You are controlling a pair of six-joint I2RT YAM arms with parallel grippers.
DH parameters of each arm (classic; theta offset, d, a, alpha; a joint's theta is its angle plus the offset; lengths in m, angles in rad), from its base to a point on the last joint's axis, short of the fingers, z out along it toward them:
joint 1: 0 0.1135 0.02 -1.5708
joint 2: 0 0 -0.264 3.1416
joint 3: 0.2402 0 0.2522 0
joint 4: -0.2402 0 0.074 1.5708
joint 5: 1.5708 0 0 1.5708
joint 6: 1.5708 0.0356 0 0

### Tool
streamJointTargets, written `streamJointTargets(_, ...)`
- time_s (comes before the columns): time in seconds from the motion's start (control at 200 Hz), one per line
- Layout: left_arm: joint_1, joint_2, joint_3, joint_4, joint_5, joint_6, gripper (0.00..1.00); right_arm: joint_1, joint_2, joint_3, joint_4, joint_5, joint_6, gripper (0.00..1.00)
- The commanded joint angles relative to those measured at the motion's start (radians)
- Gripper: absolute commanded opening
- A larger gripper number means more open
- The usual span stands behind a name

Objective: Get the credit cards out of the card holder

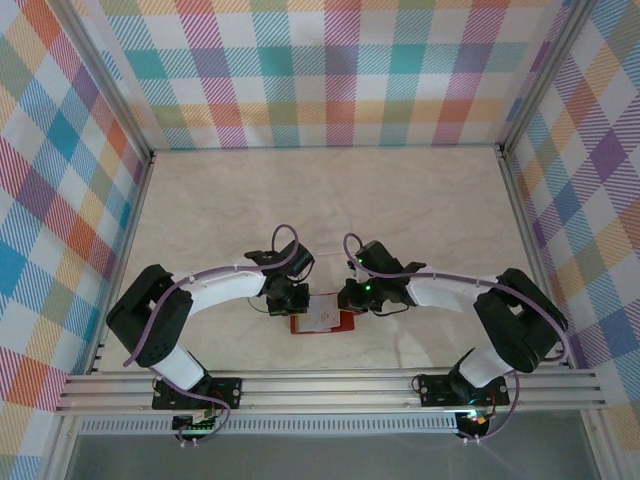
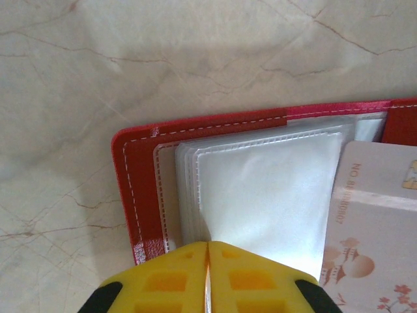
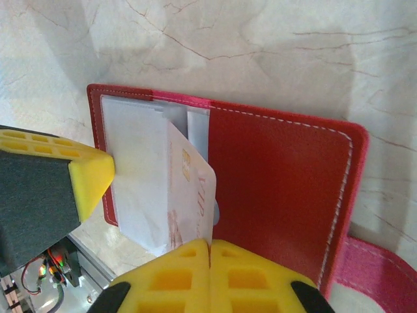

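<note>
One card (image 3: 189, 189) (edge hidden) pinched by right end effector (image 3: 210, 244); left end effector (image 2: 207, 245) closed.

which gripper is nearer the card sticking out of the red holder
Right. The right gripper is shut on the credit card at its edge; the left gripper pinches the clear pockets beside it, off the card.
</note>
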Motion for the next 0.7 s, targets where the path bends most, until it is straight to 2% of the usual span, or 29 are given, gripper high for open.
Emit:
streamJointTargets(0.0,-0.013,-0.026,-0.009,-0.031,-0.012,-0.006,0.13,0.006,-0.045,0.027,-0.092,0.045,-0.049,0.01)
streamJointTargets(0.245,-0.013,-0.068,0.014,-0.038,-0.015,-0.016,0.16,0.006,-0.106,0.085,-0.225,0.116,-0.158,0.00)
streamJointTargets(0.44,-0.005,-0.098,0.021,-0.061,-0.048,-0.013,0.17,0.006,-0.153,0.148,-0.322,0.200,-0.335,0.00)
streamJointTargets(0.54,0.005,-0.119,0.010,-0.057,-0.053,-0.014,0.17,0.005,-0.180,0.185,-0.368,0.241,-0.489,0.00)
streamJointTargets(0.695,0.038,-0.162,-0.020,-0.047,-0.043,-0.013,0.18,0.002,-0.209,0.238,-0.423,0.252,-0.818,0.00)
